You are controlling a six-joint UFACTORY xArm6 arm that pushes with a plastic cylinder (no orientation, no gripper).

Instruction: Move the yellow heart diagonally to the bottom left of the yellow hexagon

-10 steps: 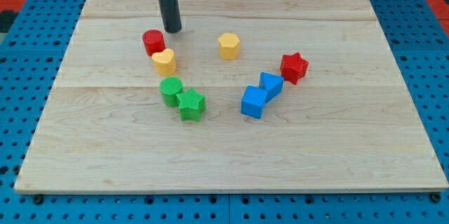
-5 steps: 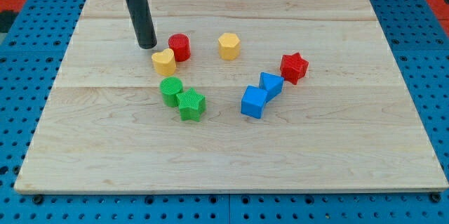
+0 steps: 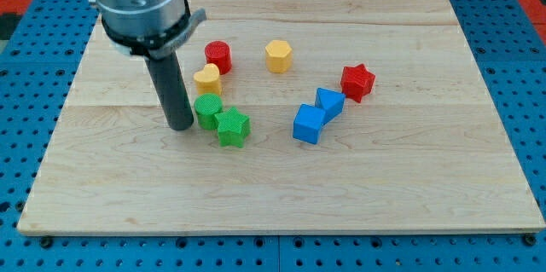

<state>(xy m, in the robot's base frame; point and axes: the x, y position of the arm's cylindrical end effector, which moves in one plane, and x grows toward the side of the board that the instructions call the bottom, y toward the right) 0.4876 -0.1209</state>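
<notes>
You have no claw to open or shut here, only my tip [image 3: 181, 124], holding nothing, just left of the green cylinder [image 3: 207, 110]; the yellow heart [image 3: 207, 79] sits touching the red cylinder [image 3: 218, 54], already lower-left of the yellow hexagon [image 3: 278, 54]; likely a finishing nudge remains.

Tip [image 3: 181, 125]: just left of the green cylinder [image 3: 207, 111].
Heart [image 3: 207, 79]: red cylinder [image 3: 218, 54] close above, green cylinder close below.
Hexagon [image 3: 278, 54]: open table [image 3: 426, 178] below it, down to the green star [image 3: 232, 127] and blue blocks [image 3: 310, 124].
</notes>
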